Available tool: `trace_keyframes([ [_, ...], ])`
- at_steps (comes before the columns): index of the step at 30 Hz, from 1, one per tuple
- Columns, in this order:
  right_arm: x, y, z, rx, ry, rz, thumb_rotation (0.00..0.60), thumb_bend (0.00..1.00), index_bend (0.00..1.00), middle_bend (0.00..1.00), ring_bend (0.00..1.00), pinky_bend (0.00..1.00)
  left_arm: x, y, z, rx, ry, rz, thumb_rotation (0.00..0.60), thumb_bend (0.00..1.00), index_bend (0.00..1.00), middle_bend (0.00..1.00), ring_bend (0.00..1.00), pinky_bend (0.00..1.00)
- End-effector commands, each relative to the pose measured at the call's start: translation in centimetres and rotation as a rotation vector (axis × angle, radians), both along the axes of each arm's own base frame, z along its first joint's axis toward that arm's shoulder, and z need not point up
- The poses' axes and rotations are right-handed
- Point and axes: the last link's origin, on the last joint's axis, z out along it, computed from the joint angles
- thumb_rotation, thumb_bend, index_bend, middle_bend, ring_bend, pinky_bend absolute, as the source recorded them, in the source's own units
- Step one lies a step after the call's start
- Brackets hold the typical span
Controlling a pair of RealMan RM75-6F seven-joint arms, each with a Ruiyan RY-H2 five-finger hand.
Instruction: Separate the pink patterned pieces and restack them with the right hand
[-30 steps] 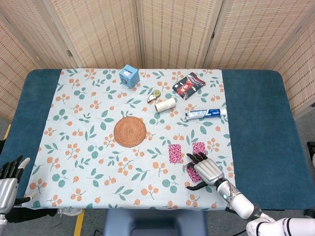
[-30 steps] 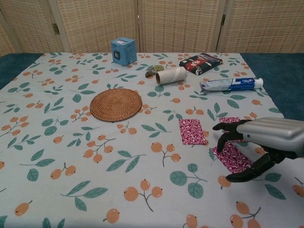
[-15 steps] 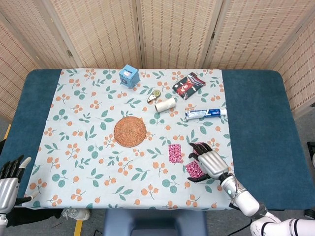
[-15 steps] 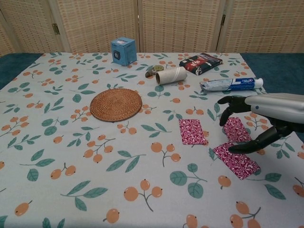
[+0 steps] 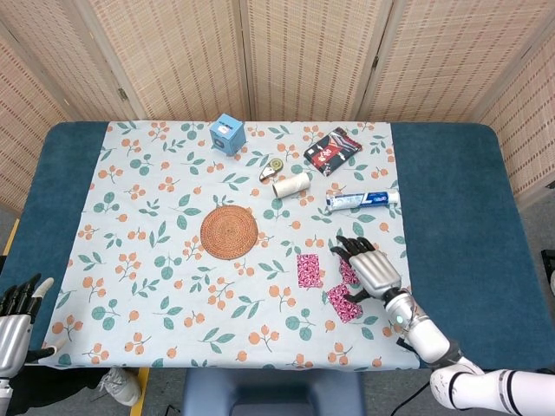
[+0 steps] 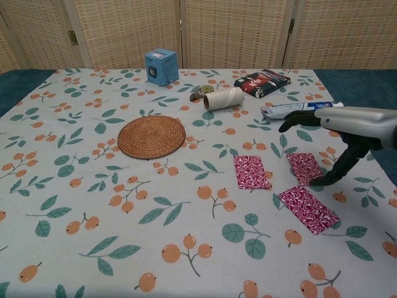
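Note:
Three pink patterned pieces lie flat and apart on the floral cloth. One is at the left [image 5: 309,270] [image 6: 251,172], one nearest the front edge [image 5: 344,302] [image 6: 308,210], and one further back on the right [image 6: 304,167]. My right hand [image 5: 368,267] [image 6: 347,127] hovers over that back-right piece with fingers spread and thumb pointing down, holding nothing. In the head view it hides most of that piece. At the table's front left corner my left hand [image 5: 16,322] rests idle, fingers apart.
A round woven coaster [image 5: 230,231] sits mid-table. Behind the pieces lie a toothpaste tube [image 5: 362,200], a paper roll [image 5: 291,184], a dark packet [image 5: 332,150] and a blue box [image 5: 227,133]. A folding screen stands behind the table.
My right hand has lifted off the front pink piece and moved back over the back-right piece. The front piece now lies uncovered. The left hand stayed put.

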Motion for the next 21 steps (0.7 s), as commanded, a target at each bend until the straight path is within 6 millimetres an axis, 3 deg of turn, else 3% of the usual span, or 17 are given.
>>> trace_keyframes([
  [1,1.7,-0.4,-1.2,0.019,-0.033,-0.018,0.549,0.21,0.12,0.02,0.0,0.0,0.1,0.1,-0.1,-0.005,0.001,-0.006,0.6,0.17,0.11,0.0,0.08,0.0],
  [8,3.8,-0.4,-3.2,0.04,-0.064,-0.097,0.547,0.21,0.12,0.0,0.0,0.0,0.0,0.0,-0.2,-0.008,-0.005,-0.008,0.6,0.17,0.11,0.0,0.08,0.0],
  [21,5.6,-1.5,-5.8,0.03,-0.007,-0.133,0.547,0.21,0.15,0.0,0.0,0.0,-0.4,-0.1,-0.3,-0.012,-0.016,-0.007,0.6,0.17,0.11,0.0,0.08,0.0],
])
